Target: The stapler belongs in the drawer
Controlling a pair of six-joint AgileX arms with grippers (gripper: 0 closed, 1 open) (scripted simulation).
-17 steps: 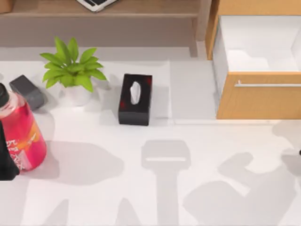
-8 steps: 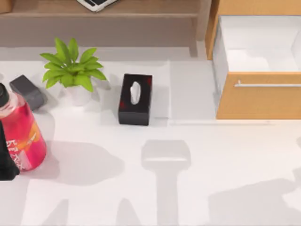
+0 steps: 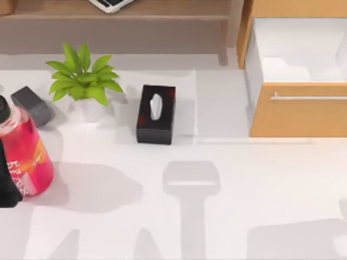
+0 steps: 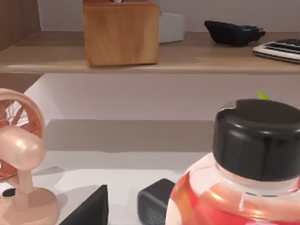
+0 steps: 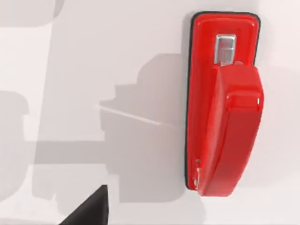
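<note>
The right arm's shadow (image 3: pixel 295 238) has withdrawn toward the red stapler (image 5: pixel 225 108), drawer (image 3: pixel 298 111) open; its grip I cannot tell.

White table (image 3: pixel 227 179), wooden shelf (image 3: pixel 162 11), perhaps grey wall

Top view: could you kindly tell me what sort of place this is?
Likely a simulated office desk: a keyboard on the back shelf, a tissue box and potted plant on the tabletop, a wooden drawer pulled open.

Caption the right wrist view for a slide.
Red stapler lying flat on the white table, with grey shadows beside it.
</note>
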